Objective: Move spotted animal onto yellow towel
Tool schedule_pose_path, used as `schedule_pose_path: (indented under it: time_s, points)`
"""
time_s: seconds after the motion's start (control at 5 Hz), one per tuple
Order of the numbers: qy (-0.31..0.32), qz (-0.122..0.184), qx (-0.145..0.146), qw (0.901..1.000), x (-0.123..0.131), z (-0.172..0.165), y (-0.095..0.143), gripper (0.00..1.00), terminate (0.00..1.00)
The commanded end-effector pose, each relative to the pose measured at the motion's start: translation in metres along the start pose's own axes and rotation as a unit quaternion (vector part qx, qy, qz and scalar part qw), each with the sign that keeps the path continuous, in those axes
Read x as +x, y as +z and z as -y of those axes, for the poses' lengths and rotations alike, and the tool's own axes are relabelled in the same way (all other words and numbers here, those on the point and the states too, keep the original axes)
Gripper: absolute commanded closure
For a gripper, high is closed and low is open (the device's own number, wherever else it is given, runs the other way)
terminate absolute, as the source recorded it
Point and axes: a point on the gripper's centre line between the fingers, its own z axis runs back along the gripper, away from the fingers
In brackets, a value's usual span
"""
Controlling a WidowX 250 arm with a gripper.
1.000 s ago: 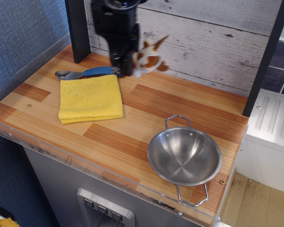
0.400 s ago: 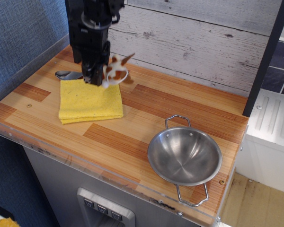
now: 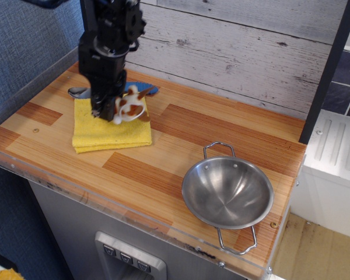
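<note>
My black gripper point(image 3: 108, 112) is shut on the spotted animal point(image 3: 128, 106), a small white toy with orange-brown patches and a white loop. The toy hangs over the back right part of the yellow towel point(image 3: 99, 133); I cannot tell whether it touches the cloth. The yellow towel lies flat on the left part of the wooden counter point(image 3: 163, 157). The arm hides the towel's back left part.
A spoon with a blue handle point(image 3: 141, 88) and steel bowl end point(image 3: 77, 91) lies just behind the towel. A steel bowl point(image 3: 227, 191) with wire handles sits at the front right. A whitewashed plank wall point(image 3: 233, 46) stands behind; black posts flank it.
The gripper has carried the spotted animal left and forward from behind the towel's back right corner, and lowered it to over the towel's back right part.
</note>
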Motion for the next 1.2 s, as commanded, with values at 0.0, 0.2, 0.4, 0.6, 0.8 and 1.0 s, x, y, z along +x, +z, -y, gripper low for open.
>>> schedule_pose_path:
  time_s: [0.0,0.2,0.4,0.6,0.8,1.0]
  points:
    - [0.036,0.012,0.007,0.9993,0.025,-0.010,0.009,1.00,0.00]
    - [0.045,0.039,0.033,0.9977,0.026,-0.011,0.014,0.00,0.00]
    - [0.033,0.035,0.032,0.9983,0.025,-0.010,0.013,0.00,0.00]
    - [0.025,0.032,0.033,0.9986,0.023,-0.012,0.013,0.00,0.00]
    - [0.028,0.005,0.001,0.9996,0.023,-0.007,0.033,0.00,0.00]
    - [0.050,-0.027,-0.049,0.9972,0.025,0.002,0.079,0.00,0.00]
